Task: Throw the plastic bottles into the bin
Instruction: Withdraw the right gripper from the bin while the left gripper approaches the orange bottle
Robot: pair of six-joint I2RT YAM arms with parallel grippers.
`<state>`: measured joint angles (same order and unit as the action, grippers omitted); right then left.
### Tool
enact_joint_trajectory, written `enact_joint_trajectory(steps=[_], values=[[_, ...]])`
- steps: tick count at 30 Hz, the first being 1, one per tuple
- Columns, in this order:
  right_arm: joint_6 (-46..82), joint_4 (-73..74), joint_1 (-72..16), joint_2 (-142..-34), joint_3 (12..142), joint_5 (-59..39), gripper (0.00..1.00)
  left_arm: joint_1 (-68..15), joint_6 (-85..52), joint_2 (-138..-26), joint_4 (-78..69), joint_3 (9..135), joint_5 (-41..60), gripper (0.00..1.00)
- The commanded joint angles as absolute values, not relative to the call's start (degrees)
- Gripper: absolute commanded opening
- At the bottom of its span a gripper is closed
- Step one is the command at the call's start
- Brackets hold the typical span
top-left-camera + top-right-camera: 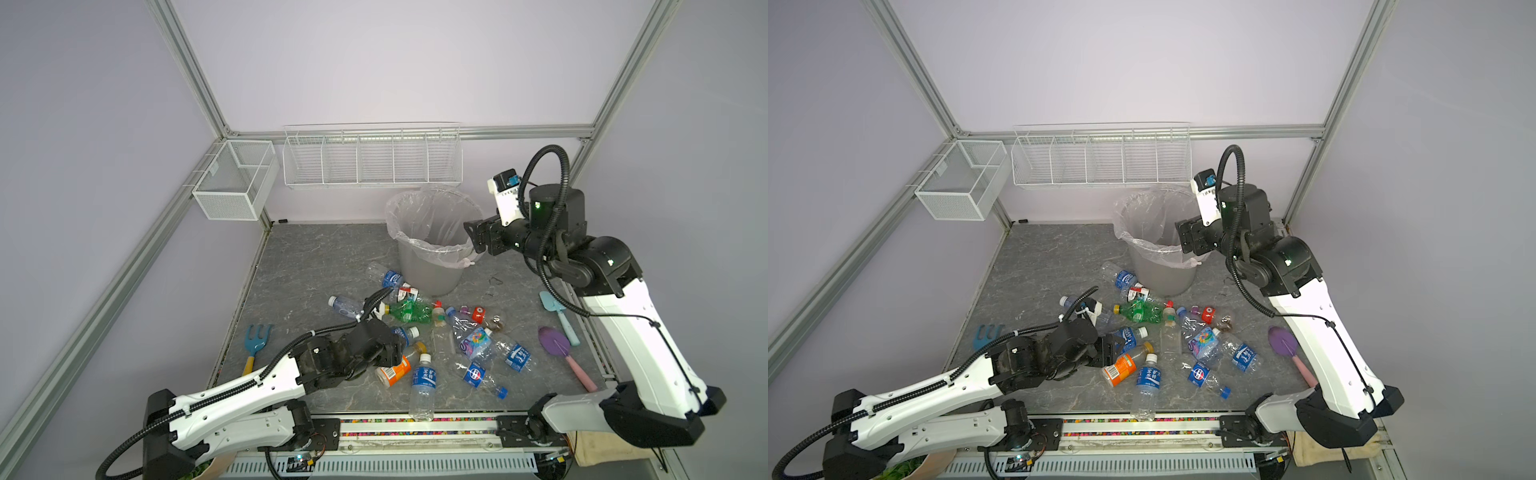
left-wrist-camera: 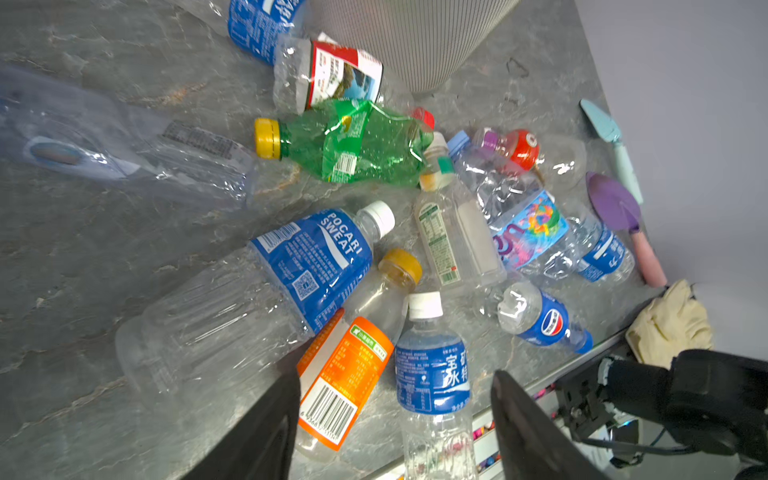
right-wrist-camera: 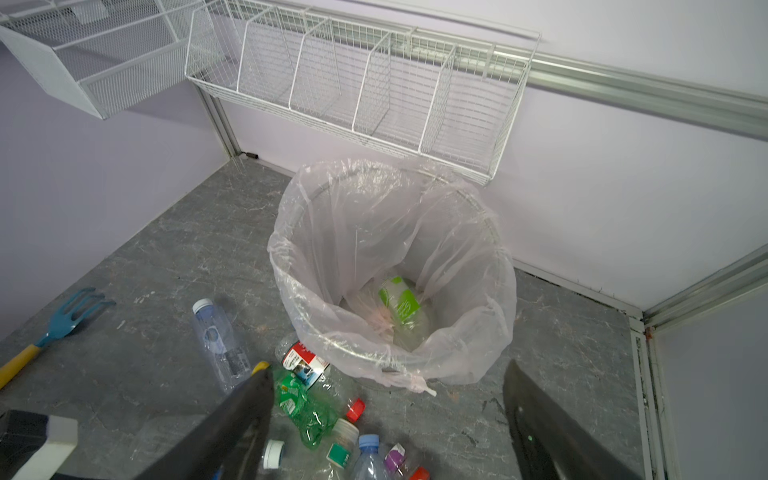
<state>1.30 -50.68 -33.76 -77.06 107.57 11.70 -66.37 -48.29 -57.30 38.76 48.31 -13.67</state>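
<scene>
The bin [image 1: 430,266], a pale grey bucket lined with a clear bag [image 3: 374,266] folded over its rim, stands at the far middle of the grey marbled table [image 1: 299,257], below a white wire rack [image 1: 372,156] on the back wall. The right gripper [image 1: 473,237] hangs beside the bin's right rim, above the table, with its fingers [image 3: 232,428] spread wide and nothing between them. In the right wrist view a bottle with a green label [image 3: 400,305] lies at the bottom of the bin. The other plastic bottles [image 1: 432,332] lie scattered on the table just in front of the bin and toward the near edge: a crushed green one [image 2: 357,143], a blue-labelled one with a white cap [image 2: 316,257], an orange-labelled one [image 2: 345,374], and a blue-labelled one [image 2: 432,374] beside it. The left gripper [image 2: 395,428] sits low over the near-left part of the pile, its fingers [image 2: 257,432] standing fairly wide on either side of the orange-labelled and blue-labelled bottles without closing on them. A blue hand rake [image 1: 255,345] lies at the left edge, and a purple trowel [image 1: 561,349] and a pale blue trowel [image 1: 559,318] lie at the right.
</scene>
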Motion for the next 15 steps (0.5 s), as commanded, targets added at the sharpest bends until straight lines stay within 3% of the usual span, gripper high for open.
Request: enact_joint_trajectory(steps=[1, 15], values=[[2.2, -47.4, -33.9, -71.9, 104.4, 8.1, 0.88, -66.6, -45.6, -59.2, 38.9, 47.2, -10.4, 0.73], [2.2, -46.1, -34.0, -66.1, 93.5, 4.0, 0.88, -66.5, -43.7, -74.0, 37.4, 47.5, -6.2, 0.73]])
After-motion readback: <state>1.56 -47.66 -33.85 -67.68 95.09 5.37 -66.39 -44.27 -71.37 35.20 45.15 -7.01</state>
